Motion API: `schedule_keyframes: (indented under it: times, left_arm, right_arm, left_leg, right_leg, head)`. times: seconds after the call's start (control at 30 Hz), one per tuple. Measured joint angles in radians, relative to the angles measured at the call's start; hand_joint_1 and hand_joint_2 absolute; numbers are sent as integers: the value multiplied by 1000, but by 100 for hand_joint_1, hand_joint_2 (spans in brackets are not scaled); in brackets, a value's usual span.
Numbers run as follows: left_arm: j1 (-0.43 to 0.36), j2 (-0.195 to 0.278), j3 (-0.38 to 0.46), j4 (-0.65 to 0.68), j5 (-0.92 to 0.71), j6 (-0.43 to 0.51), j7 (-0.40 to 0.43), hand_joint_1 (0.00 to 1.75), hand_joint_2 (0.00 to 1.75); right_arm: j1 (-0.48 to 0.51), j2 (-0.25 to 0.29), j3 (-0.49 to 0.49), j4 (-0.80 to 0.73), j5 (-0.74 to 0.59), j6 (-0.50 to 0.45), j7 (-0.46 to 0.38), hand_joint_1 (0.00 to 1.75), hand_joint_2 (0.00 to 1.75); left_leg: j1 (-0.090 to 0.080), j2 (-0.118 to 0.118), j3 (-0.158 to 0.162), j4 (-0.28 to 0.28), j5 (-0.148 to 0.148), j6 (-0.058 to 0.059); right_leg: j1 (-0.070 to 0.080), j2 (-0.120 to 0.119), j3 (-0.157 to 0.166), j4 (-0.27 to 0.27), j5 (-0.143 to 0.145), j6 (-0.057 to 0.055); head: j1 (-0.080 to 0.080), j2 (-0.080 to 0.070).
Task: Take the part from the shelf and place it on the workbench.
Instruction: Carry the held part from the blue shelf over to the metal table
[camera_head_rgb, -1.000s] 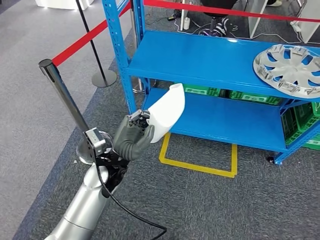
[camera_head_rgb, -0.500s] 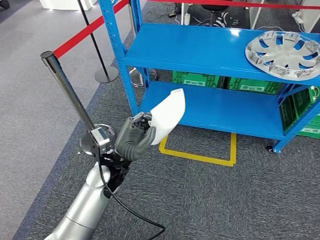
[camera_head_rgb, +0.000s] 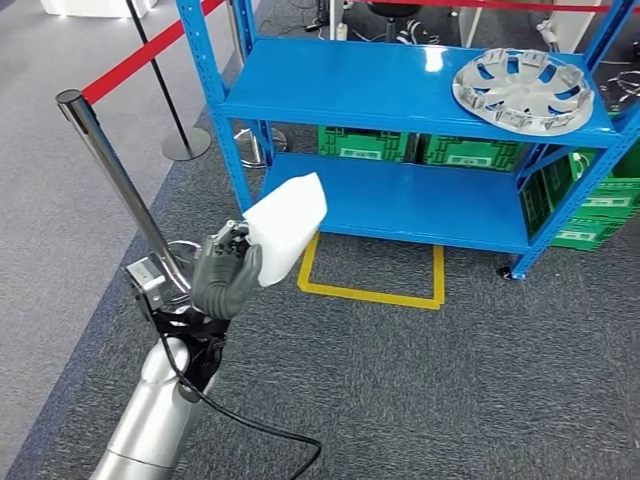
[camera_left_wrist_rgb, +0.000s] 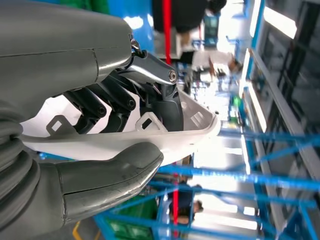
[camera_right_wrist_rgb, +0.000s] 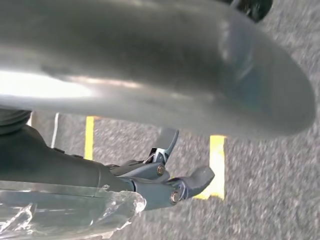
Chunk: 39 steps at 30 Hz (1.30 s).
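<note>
My left hand (camera_head_rgb: 223, 278) grips a white moulded part (camera_head_rgb: 285, 225) by its near end and holds it up in the air, in front of the blue shelf (camera_head_rgb: 362, 85). The part's far end points toward the shelf's lower level. In the left wrist view the thumb lies along the outside of the white part (camera_left_wrist_rgb: 188, 137) and the dark fingers (camera_left_wrist_rgb: 113, 100) curl into its hollow inner side. My right hand (camera_right_wrist_rgb: 166, 175) hangs over grey carpet with its fingers stretched out and nothing in them.
A silver hubcap (camera_head_rgb: 522, 90) lies on the shelf's upper level at the right. Green crates (camera_head_rgb: 362, 145) stand behind the lower level. A metal stanchion post (camera_head_rgb: 113, 175) with red rope (camera_head_rgb: 136, 55) stands just left of my arm. A yellow floor outline (camera_head_rgb: 370, 290) lies before the shelf.
The whole picture has shifted, so the camera has moved; the shelf now sits further left and higher. My left hand still holds the white part, now lower and further left in view.
</note>
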Motion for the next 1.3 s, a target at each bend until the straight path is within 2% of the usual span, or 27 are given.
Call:
schedule_keyframes:
  times: [0.03,0.1,0.13,0.17,0.2,0.23,0.3,0.33,0.37,0.47,0.5,0.57,0.63,0.67,0.7,0.73,0.77,0.83,0.9,0.97,1.03,1.1,1.17,1.2,1.23,1.27,1.3]
  left_arm:
    - [7,0,14,-4,0,-1,3,175,175]
    - [19,2,34,-11,1,-15,3,175,175]
    - [23,2,41,-13,1,-28,-1,175,175]
    - [26,3,47,-14,2,-44,-8,175,175]
    - [28,4,50,-14,3,-60,-16,175,175]
    - [29,5,53,-14,5,-71,-24,175,175]
    - [26,7,63,-15,9,-80,-33,175,175]
    - [24,7,70,-16,11,-80,-34,175,175]
    - [21,7,78,-18,13,-79,-34,175,175]
    - [20,7,97,-23,18,-74,-24,175,175]
    - [20,7,105,-25,19,-71,-12,175,175]
    - [20,6,120,-28,19,-66,19,175,175]
    - [22,5,135,-29,21,-65,38,175,175]
    - [24,5,141,-29,22,-65,42,175,175]
    - [25,5,145,-29,23,-65,44,175,175]
    - [25,4,148,-29,23,-65,44,175,175]
    - [25,3,149,-30,24,-65,44,175,175]
    - [23,1,152,-31,25,-66,44,175,175]
    - [22,-1,154,-32,25,-67,45,175,175]
    - [22,-4,158,-33,25,-67,45,175,175]
    - [20,-9,162,-33,25,-64,48,175,175]
    - [19,-13,166,-33,7,-36,62,175,175]
    - [19,-13,169,-33,-50,18,78,175,175]
    - [19,-14,170,-33,-78,38,84,175,175]
    - [18,-15,171,-33,-89,45,91,175,175]
    - [16,-17,173,-33,-77,40,103,175,175]
    - [14,-21,174,-33,-51,33,116,175,175]
  right_arm:
    - [2,-2,0,1,0,2,-7,0,0]
    - [1,-4,0,1,0,4,-8,0,0]
    - [0,-5,0,1,0,7,-6,0,0]
    - [0,-6,0,1,0,10,-4,0,0]
    - [1,-6,0,1,0,15,-2,0,0]
    - [1,-8,0,1,0,20,1,0,0]
    - [1,-9,0,0,0,28,10,0,0]
    - [-1,-9,0,-1,0,30,15,0,0]
    - [-2,-8,0,-1,0,31,20,0,0]
    - [0,-8,0,-2,0,28,27,0,0]
    - [0,-8,0,-2,0,27,27,0,0]
    - [-4,-9,1,-2,0,22,27,0,0]
    - [-8,-10,2,-1,0,19,27,0,0]
    - [-8,-11,2,-1,0,19,27,0,0]
    - [-8,-12,2,-1,0,20,27,0,0]
    - [-7,-12,2,-1,0,20,27,0,0]
    - [-7,-12,3,-1,0,20,27,0,0]
    - [-10,-12,4,-1,0,20,27,0,0]
    - [-11,-13,7,-1,0,20,27,0,0]
    - [-7,-15,9,0,0,20,27,0,0]
    - [-2,-17,10,1,0,24,26,0,0]
    - [-4,-18,10,1,0,37,24,0,0]
    - [-8,-18,10,1,0,45,24,0,0]
    - [-9,-18,10,1,0,44,26,0,0]
    - [-8,-18,10,1,0,40,29,0,0]
    - [-8,-18,10,1,0,37,34,0,0]
    - [-9,-18,10,1,0,34,38,0,0]
  left_leg:
    - [4,8,-3,-5,9,0]
    - [6,24,-16,-6,22,1]
    - [7,33,-22,-5,27,0]
    - [7,42,-28,-5,31,-2]
    - [9,52,-33,-4,35,-5]
    - [11,61,-36,-3,38,-8]
    - [11,78,-41,5,39,-18]
    - [10,84,-43,10,39,-23]
    - [7,90,-45,14,39,-28]
    - [8,102,-48,17,40,-38]
    - [11,92,-53,28,28,-44]
    - [16,58,-89,111,-33,-56]
    - [23,37,-148,249,-105,-64]
    - [25,35,-168,296,-121,-65]
    - [26,34,-171,309,-116,-65]
    - [28,31,-153,280,-92,-63]
    - [30,22,-119,220,-56,-62]
    - [36,-18,-47,84,-4,-61]
    - [38,-42,-21,25,5,-59]
    - [37,-29,-23,19,10,-49]
    - [37,-9,-26,13,19,-35]
    - [34,13,-29,11,25,-26]
    - [29,38,-34,11,27,-21]
    - [26,51,-36,12,28,-20]
    - [24,61,-37,12,29,-19]
    - [21,70,-37,12,29,-19]
    - [19,79,-36,12,30,-19]
  right_leg:
    - [0,-12,-15,33,-27,5]
    - [-7,-39,-58,157,-108,17]
    - [-11,-45,-74,217,-139,23]
    - [-15,-49,-75,250,-154,29]
    - [-19,-53,-56,245,-151,35]
    - [-22,-58,-16,198,-134,39]
    - [-25,-86,79,62,-99,46]
    - [-25,-94,110,14,-90,41]
    - [-24,-99,124,-11,-88,34]
    - [-22,-77,117,-14,-80,7]
    - [-23,-70,113,-15,-76,0]
    - [-27,-55,103,-17,-65,-13]
    - [-28,-35,90,-17,-56,-18]
    - [-28,-25,84,-17,-52,-16]
    - [-28,-14,80,-17,-48,-14]
    - [-29,-3,77,-17,-45,-11]
    - [-30,9,75,-17,-41,-7]
    - [-31,30,69,-15,-35,3]
    - [-32,48,59,-16,-25,17]
    - [-36,59,50,-23,-15,32]
    - [-33,25,32,5,-37,41]
    - [-28,-28,-14,113,-102,45]
    - [-27,-47,-59,236,-158,46]
    - [-27,-50,-61,257,-163,45]
    - [-26,-52,-40,236,-149,42]
    - [-24,-58,0,176,-122,38]
    - [-20,-75,47,100,-101,32]
  head:
    - [3,0]
    - [7,0]
    - [8,0]
    - [8,0]
    - [8,0]
    - [8,0]
    - [10,0]
    - [10,0]
    - [9,0]
    - [6,0]
    - [5,0]
    - [3,0]
    - [1,0]
    - [1,0]
    - [2,0]
    - [2,0]
    - [2,0]
    - [2,0]
    - [2,0]
    - [2,0]
    - [8,0]
    - [16,0]
    - [17,0]
    - [17,0]
    - [17,0]
    - [17,0]
    - [17,0]
